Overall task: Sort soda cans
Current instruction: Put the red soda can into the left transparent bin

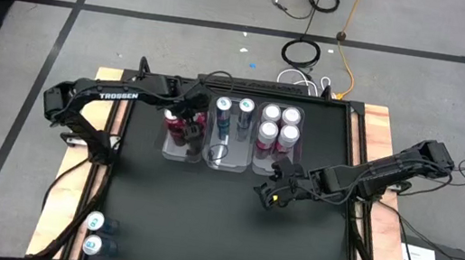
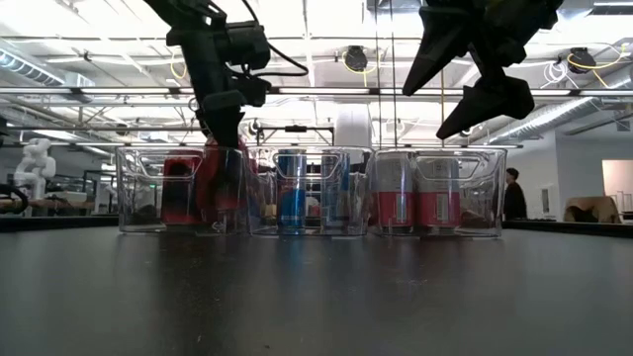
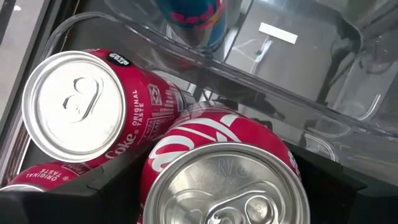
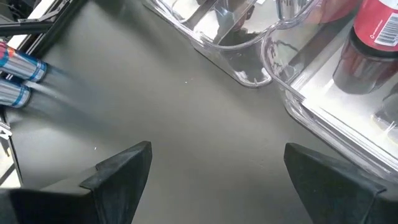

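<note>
The right gripper hangs over bare black table, its two dark fingers spread wide with nothing between them. Along the upper edge sit two clear plastic bins, rounded corners close together near top center, and the one at the upper right holds a can with a red-and-white label and dark base. Over at the far left edge there are two blue-and-silver cans, blurry, right next to each other by the table's rim.
</note>
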### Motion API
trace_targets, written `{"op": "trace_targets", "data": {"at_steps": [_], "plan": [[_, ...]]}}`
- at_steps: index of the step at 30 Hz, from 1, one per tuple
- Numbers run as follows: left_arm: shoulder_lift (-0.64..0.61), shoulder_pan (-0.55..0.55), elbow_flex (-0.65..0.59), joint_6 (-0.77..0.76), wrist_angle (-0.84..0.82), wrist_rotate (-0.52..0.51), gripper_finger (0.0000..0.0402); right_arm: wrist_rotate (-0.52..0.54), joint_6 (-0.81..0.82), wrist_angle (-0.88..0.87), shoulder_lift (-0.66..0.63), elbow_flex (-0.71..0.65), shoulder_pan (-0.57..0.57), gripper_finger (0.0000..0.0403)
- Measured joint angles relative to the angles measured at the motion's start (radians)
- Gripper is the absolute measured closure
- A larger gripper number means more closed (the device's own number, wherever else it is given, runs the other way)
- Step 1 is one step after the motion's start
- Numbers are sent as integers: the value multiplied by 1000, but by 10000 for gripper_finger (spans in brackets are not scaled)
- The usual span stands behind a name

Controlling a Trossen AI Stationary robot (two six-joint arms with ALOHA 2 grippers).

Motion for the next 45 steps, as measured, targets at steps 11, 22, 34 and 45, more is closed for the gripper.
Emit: {"op": "trace_targets", "data": {"at_steps": [11,22,34,45], "plan": [[0,-8,0,-54,8,-7,74,-3,0,3,0,0,0,44],[51,-13,3,-54,27,20,74,-5,-4,3,0,0,1,44],[66,-13,3,-55,27,-29,57,-9,-11,3,0,0,3,44],[64,-12,124,-107,-157,-43,18,-9,-27,3,0,0,3,44]]}}
